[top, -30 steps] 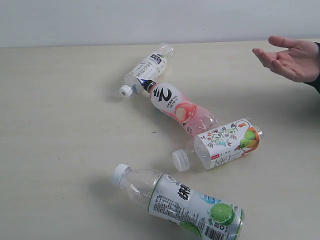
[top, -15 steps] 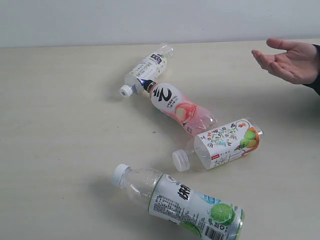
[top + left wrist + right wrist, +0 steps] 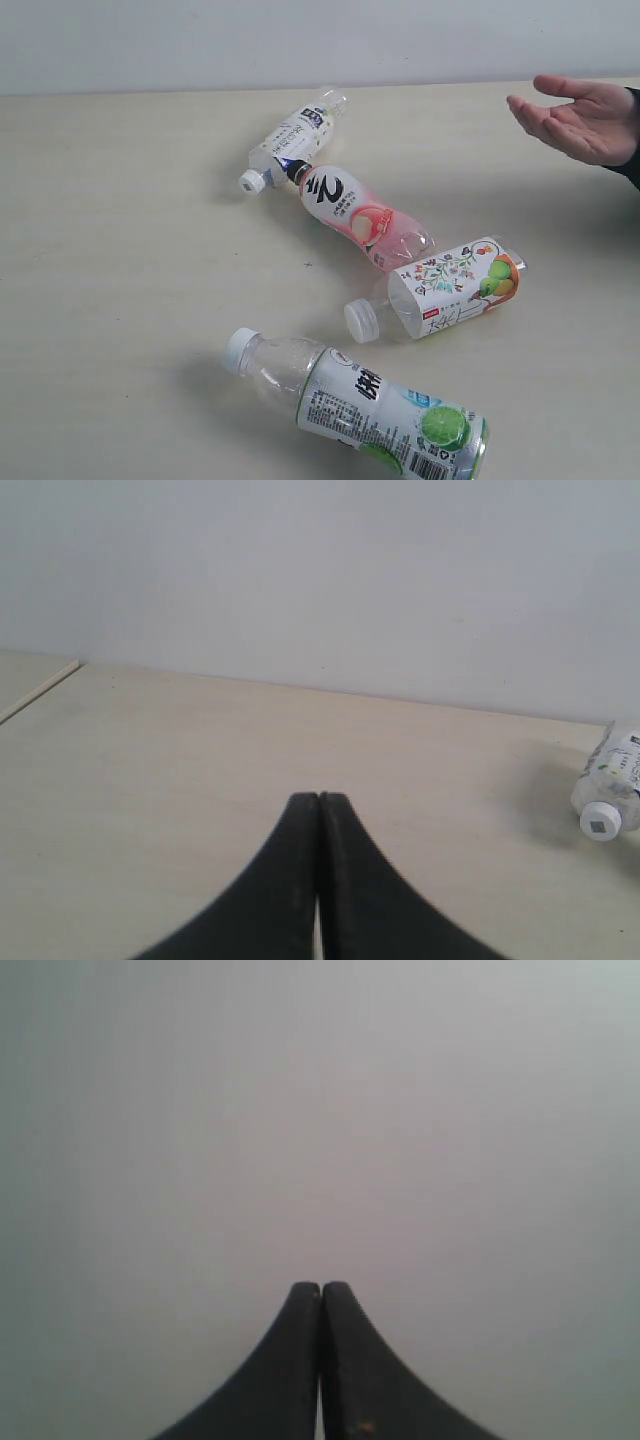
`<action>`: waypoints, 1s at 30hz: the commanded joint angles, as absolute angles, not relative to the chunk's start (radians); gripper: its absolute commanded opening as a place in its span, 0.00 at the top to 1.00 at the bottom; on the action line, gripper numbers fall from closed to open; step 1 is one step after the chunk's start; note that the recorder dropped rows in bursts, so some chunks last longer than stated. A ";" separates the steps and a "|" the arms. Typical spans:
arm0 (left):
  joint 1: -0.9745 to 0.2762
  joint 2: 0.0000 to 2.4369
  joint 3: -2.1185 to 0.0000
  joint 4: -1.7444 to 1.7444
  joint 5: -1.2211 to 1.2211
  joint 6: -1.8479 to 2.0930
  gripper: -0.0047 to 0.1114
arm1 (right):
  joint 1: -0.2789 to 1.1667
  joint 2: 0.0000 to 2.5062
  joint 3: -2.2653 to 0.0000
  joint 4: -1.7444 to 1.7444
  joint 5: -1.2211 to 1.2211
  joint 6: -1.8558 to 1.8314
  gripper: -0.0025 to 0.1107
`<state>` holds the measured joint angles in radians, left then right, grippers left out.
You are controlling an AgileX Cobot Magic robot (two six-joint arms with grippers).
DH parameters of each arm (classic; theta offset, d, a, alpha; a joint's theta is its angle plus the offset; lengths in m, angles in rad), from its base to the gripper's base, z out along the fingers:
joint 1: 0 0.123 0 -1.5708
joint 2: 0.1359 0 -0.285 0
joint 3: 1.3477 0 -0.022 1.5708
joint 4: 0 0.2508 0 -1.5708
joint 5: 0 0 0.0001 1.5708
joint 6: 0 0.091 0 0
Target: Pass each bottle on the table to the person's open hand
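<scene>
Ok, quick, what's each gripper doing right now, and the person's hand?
Left gripper: shut, holding nothing.
Right gripper: shut, holding nothing.
Person's hand: open, empty.

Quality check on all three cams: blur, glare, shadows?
Exterior view: sharp, even light, little glare, soft shadow beside the lime-label bottle. Left wrist view: slightly soft; left gripper a dark silhouette; slim white-and-navy bottle cropped at the edge. Right wrist view: right gripper against featureless grey haze.
</scene>
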<state>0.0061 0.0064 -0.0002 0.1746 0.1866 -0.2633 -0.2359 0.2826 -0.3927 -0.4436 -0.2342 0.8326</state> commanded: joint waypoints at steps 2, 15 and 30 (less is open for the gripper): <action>0.001 0.000 0.000 0.172 0.181 -0.263 0.96 | -0.227 0.515 -0.592 -1.482 -0.239 1.548 0.98; 0.001 0.000 0.000 0.172 0.181 -0.263 0.96 | -0.227 0.798 -0.722 -1.744 -0.109 0.913 0.98; 0.001 0.000 0.000 0.172 0.181 -0.263 0.96 | -0.221 1.194 -1.025 0.081 1.078 -0.599 0.98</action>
<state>0.0061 0.0064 -0.0002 0.1746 0.1866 -0.2633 -0.2261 1.1747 -0.9606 -0.4662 0.9899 -0.1400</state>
